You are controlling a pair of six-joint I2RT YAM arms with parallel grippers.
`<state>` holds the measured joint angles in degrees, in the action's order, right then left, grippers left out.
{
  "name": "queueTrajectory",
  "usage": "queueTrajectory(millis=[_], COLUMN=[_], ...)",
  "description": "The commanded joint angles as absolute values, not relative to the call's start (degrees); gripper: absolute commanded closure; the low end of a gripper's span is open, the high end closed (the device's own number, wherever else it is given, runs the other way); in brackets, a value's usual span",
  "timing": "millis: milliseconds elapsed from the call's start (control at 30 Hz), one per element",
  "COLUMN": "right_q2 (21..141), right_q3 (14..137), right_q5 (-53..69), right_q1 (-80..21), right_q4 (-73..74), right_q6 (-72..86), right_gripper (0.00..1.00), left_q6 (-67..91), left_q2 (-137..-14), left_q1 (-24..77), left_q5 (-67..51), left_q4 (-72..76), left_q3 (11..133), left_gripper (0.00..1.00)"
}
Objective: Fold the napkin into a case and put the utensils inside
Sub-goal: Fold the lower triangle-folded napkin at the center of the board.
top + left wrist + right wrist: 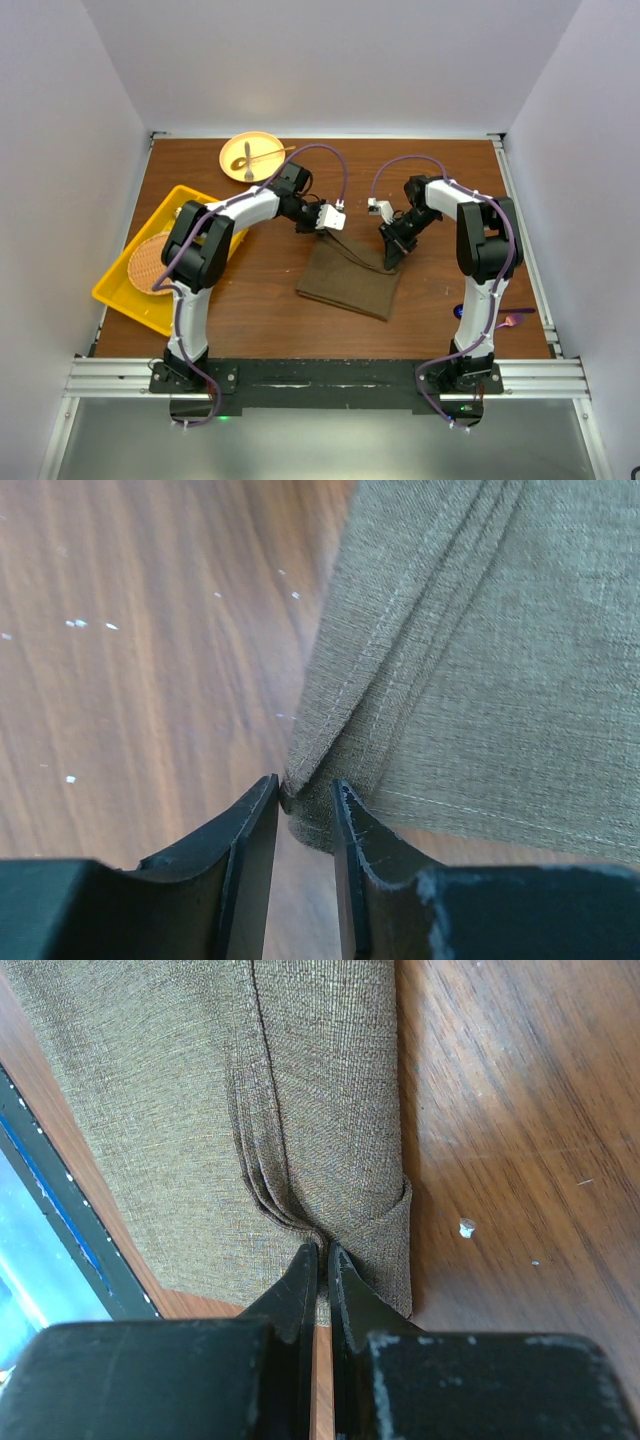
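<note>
Soft, limp olive-brown cloth napkin [350, 285], likely best held by its hemmed corners: left gripper [305, 788] is closing on one far corner and right gripper [322, 1253] clamps the other.

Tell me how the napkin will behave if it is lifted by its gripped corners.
Probably floppy: the napkin puckers into pleats at the right gripper, so it should sag between grips. Likely light, a thin weave. Its layers at the left gripper may slide apart.

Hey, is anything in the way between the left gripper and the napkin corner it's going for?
Nothing visible: the napkin has that corner between the left gripper's closing fingers, and the right gripper grips the other far corner.
</note>
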<state>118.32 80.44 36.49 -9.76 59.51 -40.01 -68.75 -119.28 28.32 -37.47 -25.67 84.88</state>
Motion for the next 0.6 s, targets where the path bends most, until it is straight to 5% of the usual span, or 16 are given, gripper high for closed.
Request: queueTrajectory(millis=[0,167,433,567], right_q2=[117.25,116.98,114.09,111.80], right_q3=[80.86,80.86,84.64,85.17], right_q5=[31.38,31.55,35.06,37.78], right_q1=[-9.58,-9.58,-9.49,-9.58], right_q4=[55.20,55.55,60.89,64.42], right_q6=[-43.15,-43.24,-43.59,-44.99], right_gripper=[1.00,1.00,1.00,1.00], left_q6=[-71.45,-71.54,-70.14,-69.70], left_q2=[-119.09,-118.57,-116.29,-113.56], left_q1=[28.65,28.65,28.65,28.65], left_q5=[-38.58,-38.94,-39.99,-39.81], left_q4=[-28.12,-27.86,-28.65,-29.53], left_q3=[87.10,86.40,86.40,84.30], left_gripper=[0.68,0.71,0.98,1.00])
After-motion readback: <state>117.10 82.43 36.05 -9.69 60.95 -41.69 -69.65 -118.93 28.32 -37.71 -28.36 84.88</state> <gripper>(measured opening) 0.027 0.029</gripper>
